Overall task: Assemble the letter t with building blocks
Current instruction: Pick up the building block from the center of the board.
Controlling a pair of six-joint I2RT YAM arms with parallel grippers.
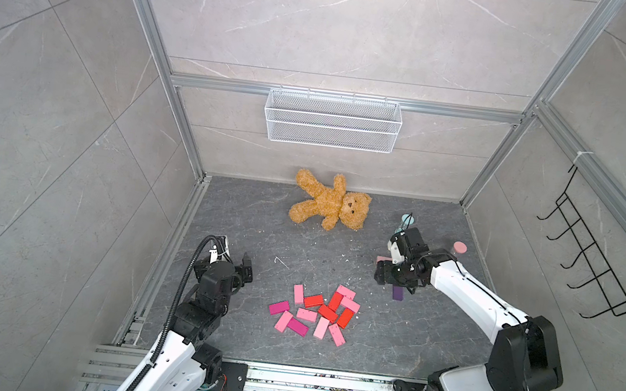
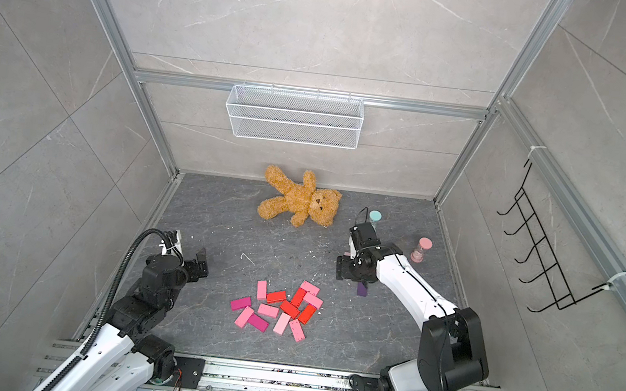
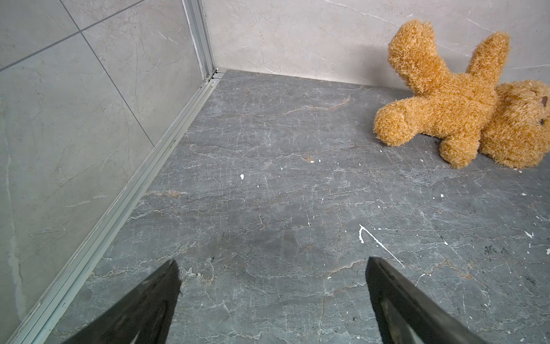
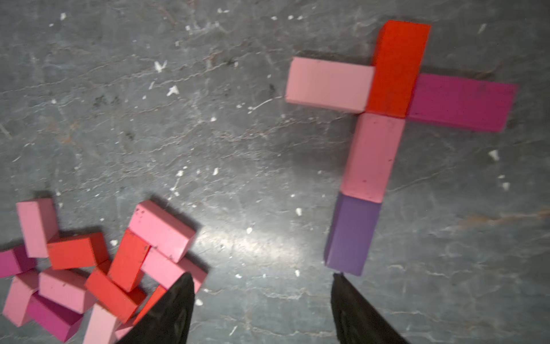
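Loose building blocks (image 1: 316,313) lie heaped on the near floor (image 1: 386,345). Left gripper (image 3: 272,265), at 10 o'clock of the heap, stands wide, empty. Right gripper (image 4: 261,278), at 2 o'clock, stands parted, empty, just beside the purple block (image 4: 351,235) footing the five-block t (image 4: 390,89).

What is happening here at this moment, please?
The robot is building a letter t from coloured blocks. Five of them lie joined in a t shape, with the purple block at the foot. The right gripper hovers by it, jaws open and empty. The left gripper hangs aside, open. The spare blocks lie in a pile.
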